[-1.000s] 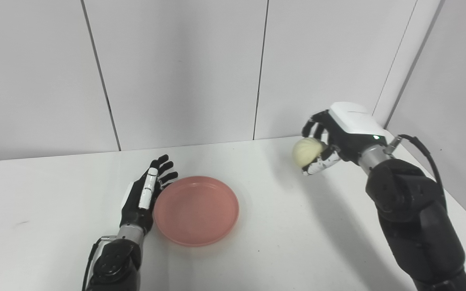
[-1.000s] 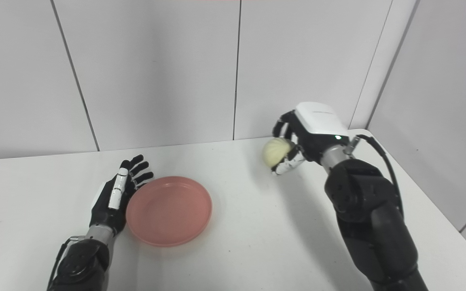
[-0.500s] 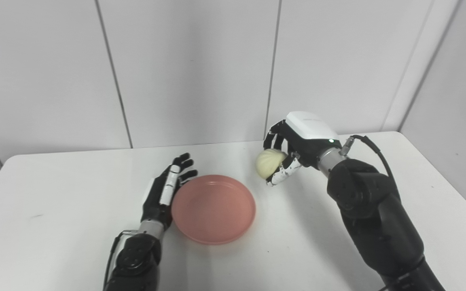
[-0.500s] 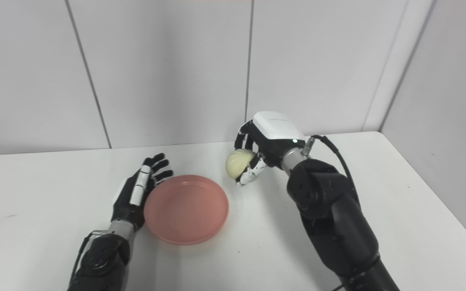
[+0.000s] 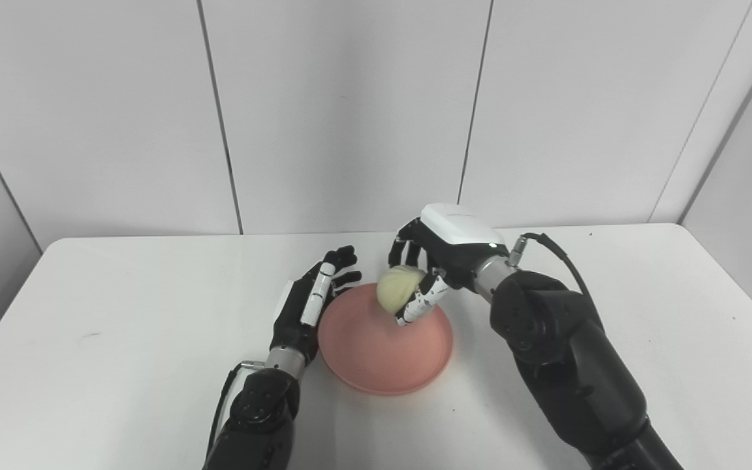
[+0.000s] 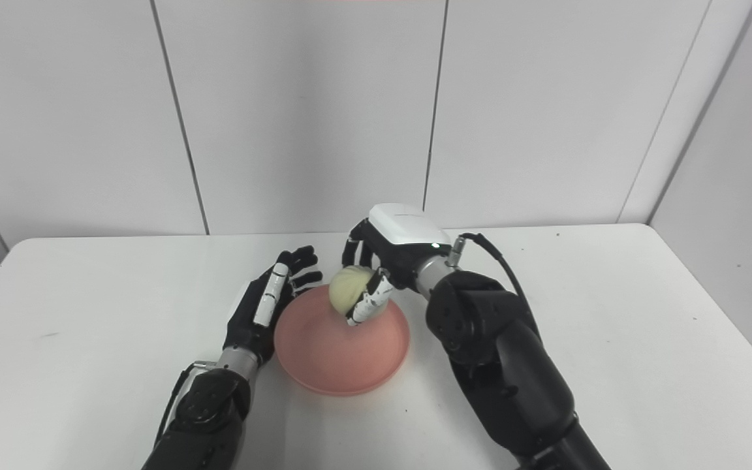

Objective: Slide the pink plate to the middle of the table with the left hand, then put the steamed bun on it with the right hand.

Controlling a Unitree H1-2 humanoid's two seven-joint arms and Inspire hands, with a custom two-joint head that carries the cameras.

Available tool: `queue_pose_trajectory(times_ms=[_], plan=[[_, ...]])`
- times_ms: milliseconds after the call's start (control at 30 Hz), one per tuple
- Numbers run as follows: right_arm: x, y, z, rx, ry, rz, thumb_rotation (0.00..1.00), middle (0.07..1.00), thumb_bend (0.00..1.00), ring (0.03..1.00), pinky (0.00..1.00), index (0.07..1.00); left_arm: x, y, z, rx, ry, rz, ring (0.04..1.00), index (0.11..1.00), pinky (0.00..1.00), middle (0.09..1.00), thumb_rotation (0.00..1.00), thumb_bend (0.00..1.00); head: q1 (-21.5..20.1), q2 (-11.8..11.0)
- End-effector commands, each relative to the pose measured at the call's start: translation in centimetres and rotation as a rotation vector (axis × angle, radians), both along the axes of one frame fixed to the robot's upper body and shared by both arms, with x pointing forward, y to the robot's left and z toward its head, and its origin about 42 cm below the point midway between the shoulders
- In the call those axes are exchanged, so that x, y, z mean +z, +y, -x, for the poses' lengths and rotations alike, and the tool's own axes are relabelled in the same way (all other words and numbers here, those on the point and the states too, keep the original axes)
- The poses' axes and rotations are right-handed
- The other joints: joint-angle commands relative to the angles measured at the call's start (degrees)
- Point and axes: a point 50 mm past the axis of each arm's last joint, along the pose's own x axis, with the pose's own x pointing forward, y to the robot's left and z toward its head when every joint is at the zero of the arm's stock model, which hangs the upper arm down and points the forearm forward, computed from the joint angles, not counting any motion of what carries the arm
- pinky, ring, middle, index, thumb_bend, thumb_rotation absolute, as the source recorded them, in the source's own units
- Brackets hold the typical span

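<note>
table [image 5: 121, 339] white, plate [image 5: 376, 352] sitting about mid-table, empty rn. right hand [image 5: 438, 261] fingers curled round bun [image 5: 397, 289], bun hanging over plate's far rim, not touching it afaict. drop is basically straight down, bit toward centre. left hand [image 5: 307, 303] flat, fingers spread, holding nothing, resting against plate's left edge.

Pink plate [image 5: 382, 352]; pale cream bun [image 5: 397, 290]; white desk [image 5: 121, 339]; black left hand [image 5: 304, 307] with white strip; black right hand [image 5: 441, 254], white back; grey-white wall panels [image 5: 350, 111].
</note>
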Motion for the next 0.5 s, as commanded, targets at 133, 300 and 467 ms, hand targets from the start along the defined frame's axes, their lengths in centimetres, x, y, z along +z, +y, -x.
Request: queue_pose_trajectory(times_ms=[133,300,467], plan=[[0.5,1.6,-1.3,0.044,-0.062,0.007,0.00,0.474,0.53,0.300,0.22,0.488,-1.2,-0.4,0.3,-0.004,0.063,-0.020,0.773,0.755,0.71,0.831,0.91,0.67,0.4,0.0],[-1.2,2.2,-1.8,0.067,-0.036,0.036,0.00,0.439,0.53,0.304,0.22,0.502,-1.3,-0.5,0.3,-0.004,0.062,-0.019,0.772,0.743,0.71,0.829,0.90,0.67,0.4,0.2],[-2.7,2.3,-2.1,0.073,-0.021,0.054,0.00,0.460,0.53,0.287,0.21,0.494,-1.3,-0.4,0.3,-0.006,0.058,-0.023,0.780,0.749,0.71,0.837,0.91,0.66,0.0,0.3]])
